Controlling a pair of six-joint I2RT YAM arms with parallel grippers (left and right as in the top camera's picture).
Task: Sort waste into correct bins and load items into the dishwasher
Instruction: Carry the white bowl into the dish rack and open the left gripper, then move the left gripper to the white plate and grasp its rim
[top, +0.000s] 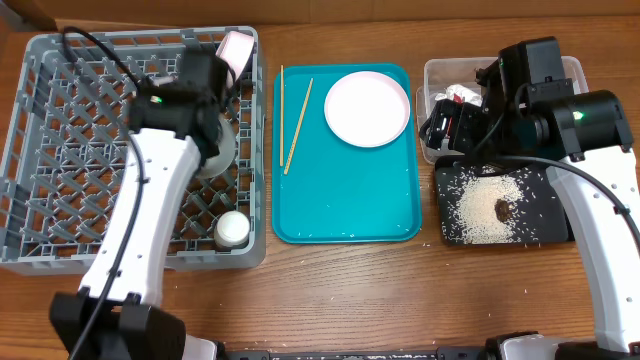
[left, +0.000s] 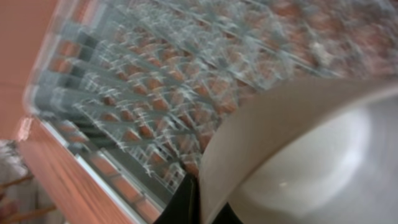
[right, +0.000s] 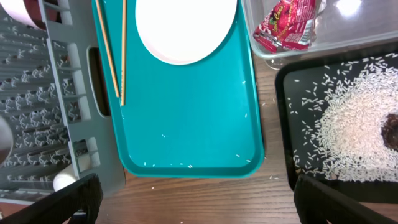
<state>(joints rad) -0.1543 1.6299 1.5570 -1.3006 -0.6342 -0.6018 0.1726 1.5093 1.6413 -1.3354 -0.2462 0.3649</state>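
Where the grey dish rack fills the left of the tabletop, it carries one pale pink bowl tipped at its far right corner, one small white cup near its front right corner, and one light blue-grey bowl, smooth and glossy inside. The left tool pinches that bowl's rim, a dark finger on either side, over the rack's lattice floor. On the teal serving tray lie two thin wooden chopsticks at the left and one round pale plate at the far right. A few stray grains dot the tray. The clear tub holds one crumpled red-and-white wrapper. Just in front of it, the black tray bears a heap of white rice with one brown lump on it. The right tool hangs spread wide, gripping nothing.
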